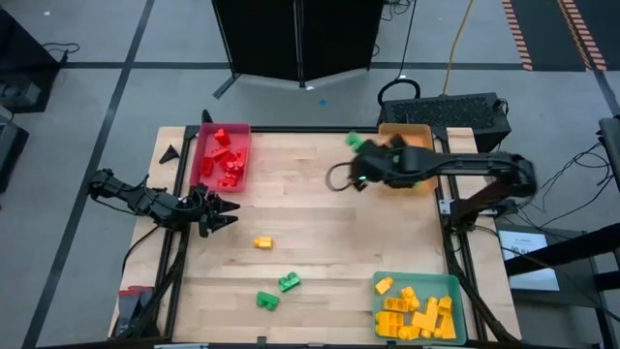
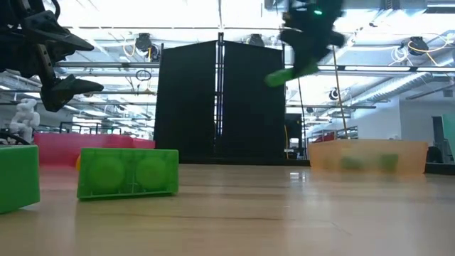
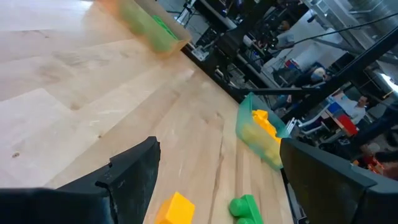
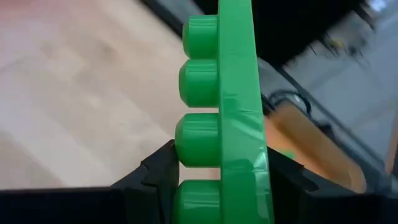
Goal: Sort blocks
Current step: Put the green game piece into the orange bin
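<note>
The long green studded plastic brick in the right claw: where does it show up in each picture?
High view: long green brick, beside the orange plastic tray.
Low view: upper middle, high above the table.
Left wrist view: not in it.
Right wrist view: centre, clamped upright.
Shared landmark: the orange tray.

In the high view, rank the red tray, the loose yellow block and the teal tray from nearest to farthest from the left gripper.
Measured from the left gripper, at the table's left edge:
1. Red tray, just beyond it at the far left corner.
2. Loose yellow block, on bare wood nearer the table's middle; close to the tray's distance, so that order is uncertain.
3. Teal tray, at the near right corner, clearly farthest.
</note>
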{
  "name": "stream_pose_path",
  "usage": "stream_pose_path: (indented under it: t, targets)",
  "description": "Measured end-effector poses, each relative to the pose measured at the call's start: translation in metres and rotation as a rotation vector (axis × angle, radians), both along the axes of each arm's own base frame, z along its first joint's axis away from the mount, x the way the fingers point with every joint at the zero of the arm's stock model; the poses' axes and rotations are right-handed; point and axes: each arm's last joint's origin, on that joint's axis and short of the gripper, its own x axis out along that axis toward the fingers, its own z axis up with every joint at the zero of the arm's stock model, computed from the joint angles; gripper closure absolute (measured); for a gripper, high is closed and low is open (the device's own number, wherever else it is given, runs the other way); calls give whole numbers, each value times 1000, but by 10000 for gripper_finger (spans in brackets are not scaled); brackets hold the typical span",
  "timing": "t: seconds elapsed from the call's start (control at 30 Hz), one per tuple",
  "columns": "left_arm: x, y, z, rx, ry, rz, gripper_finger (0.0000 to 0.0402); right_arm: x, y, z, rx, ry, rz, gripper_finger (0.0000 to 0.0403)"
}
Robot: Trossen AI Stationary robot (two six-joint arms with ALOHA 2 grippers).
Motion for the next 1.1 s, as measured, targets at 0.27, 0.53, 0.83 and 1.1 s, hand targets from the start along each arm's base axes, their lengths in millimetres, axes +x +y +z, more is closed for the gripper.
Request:
stream_pose_path:
  t: [0.27, 0.53, 0.83, 1.1]
  targets:
    - [0, 0, 0, 0, 1, 0, 70, -74, -18, -44, 26, -137, -383, 246]
    - [0, 0, 0, 2, 1, 0, 70, -97, -25, -88, 53, -205, -646, 246]
    - [0, 0, 0, 9, 2, 2, 70, -91, -45, -117, 92, -264, -764, 246]
    - [0, 0, 0, 7, 2, 2, 70, -87, -54, -130, 118, -215, -796, 197]
